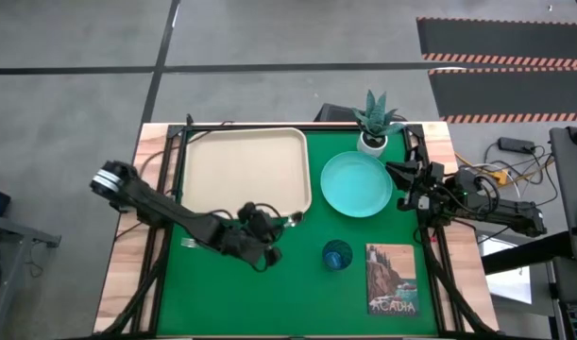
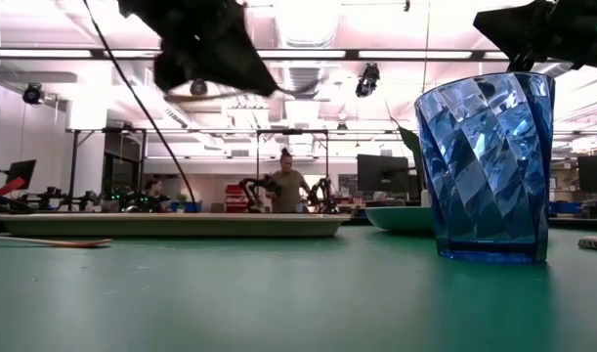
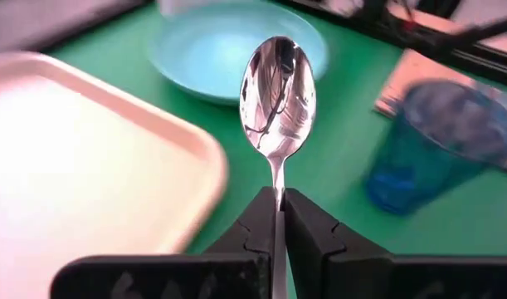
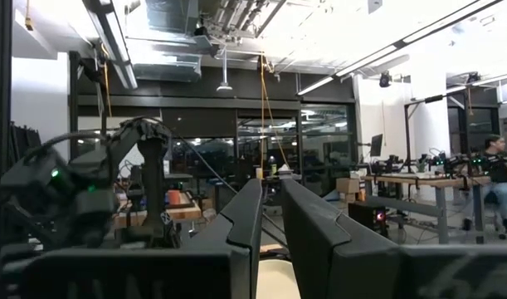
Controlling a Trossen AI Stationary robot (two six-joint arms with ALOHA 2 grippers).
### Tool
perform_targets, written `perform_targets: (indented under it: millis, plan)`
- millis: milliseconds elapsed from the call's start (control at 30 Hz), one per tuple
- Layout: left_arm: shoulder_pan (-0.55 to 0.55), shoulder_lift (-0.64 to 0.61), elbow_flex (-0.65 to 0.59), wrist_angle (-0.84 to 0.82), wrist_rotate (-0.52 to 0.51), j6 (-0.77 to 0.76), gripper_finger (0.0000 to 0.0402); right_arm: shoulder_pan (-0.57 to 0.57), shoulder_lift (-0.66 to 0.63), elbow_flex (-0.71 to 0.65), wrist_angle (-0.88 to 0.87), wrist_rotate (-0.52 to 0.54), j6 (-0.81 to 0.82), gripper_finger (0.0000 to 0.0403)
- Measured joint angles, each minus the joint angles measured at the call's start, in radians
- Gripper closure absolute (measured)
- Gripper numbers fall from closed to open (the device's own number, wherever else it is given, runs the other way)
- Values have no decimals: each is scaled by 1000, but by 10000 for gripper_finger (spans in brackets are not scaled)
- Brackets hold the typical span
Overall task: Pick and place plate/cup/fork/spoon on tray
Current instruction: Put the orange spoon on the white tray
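A green mat is covering the table, a busy workshop is stretching away behind it, and your left gripper (image 3: 278,218) is hanging just off the tray's (image 1: 241,170) near right corner with its jaws pressed together on the neck of the spoon (image 3: 277,95), bowl pointing forward and handle hidden between the fingers. The way I'm reading it, you're carrying that spoon to the tray: be bringing it across the raised rim with room to spare, be lowering until the bowl is nearly lying flat, and only then be letting the jaws spread, or it could be bouncing off the plastic.

Nothing is showing inside the tray from above. The plate (image 1: 356,183) is sitting bare on the mat just beside the tray's right edge, and the cup (image 1: 336,255) is standing upright and empty nearer the front, beside the Acadia card (image 1: 392,279). The fork (image 1: 190,244) seems to be lying on the mat by the left arm. Your right gripper (image 4: 270,241) is waiting at the table's right edge beside the plate, jaws close together and holding nothing
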Motion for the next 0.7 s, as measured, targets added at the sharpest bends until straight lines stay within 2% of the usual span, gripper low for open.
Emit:
perform_targets:
  millis: [200,433,700]
  plan:
    - [20,-117,-2,-135,-84,-2,401,0,0,0,-4,0,0,360]
    - [103,-205,-15,-231,-87,-4,401,0,0,0,-4,-1,9,360]
    - [259,-260,-15,-333,-84,-6,401,0,0,0,-3,0,9,360]
